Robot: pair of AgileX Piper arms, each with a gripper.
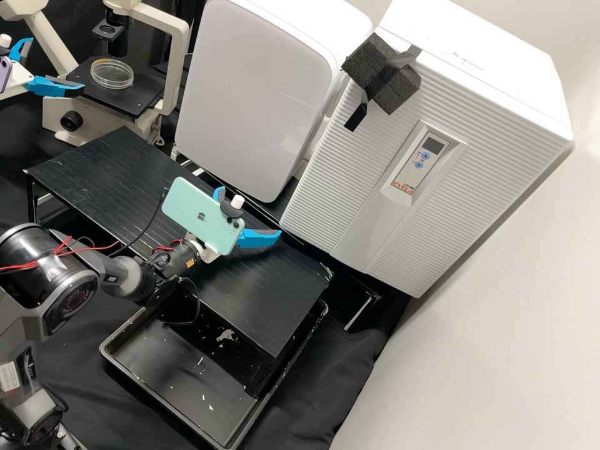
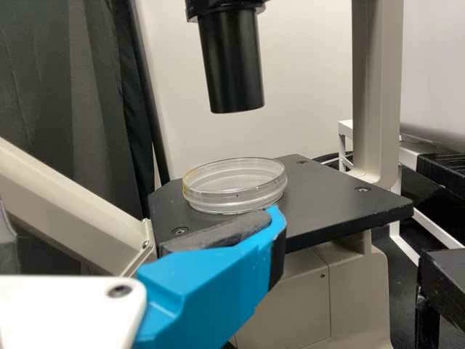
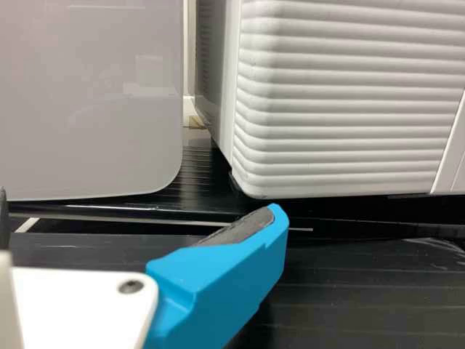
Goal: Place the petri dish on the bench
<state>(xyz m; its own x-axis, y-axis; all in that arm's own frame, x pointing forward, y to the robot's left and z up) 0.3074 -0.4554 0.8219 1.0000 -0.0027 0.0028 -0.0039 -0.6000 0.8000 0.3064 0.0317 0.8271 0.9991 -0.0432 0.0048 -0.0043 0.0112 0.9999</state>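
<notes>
The big white box with ridges (image 1: 375, 162) stood at the far right, and a smooth white box (image 1: 250, 94) stood just left of it. The black bench (image 1: 100, 165) was on their near side, with a black tray (image 1: 162, 369) low down by its near part. The microscope (image 1: 178, 50) was at the far left, past the bench.

The right gripper (image 1: 252, 210) was over the bench, with its two blue fingers apart and nothing held. The left gripper (image 1: 57, 65) was by the microscope's black stage (image 1: 140, 97). Its blue fingers were apart too, and they held nothing.

The clear petri dish (image 1: 112, 74) sat flat on that stage, well apart from the bench. So the job looked hardly begun. The left gripper was near the dish, but the grab, the lift, the trip to the bench, the soft set-down and the letting go were all left to do
</notes>
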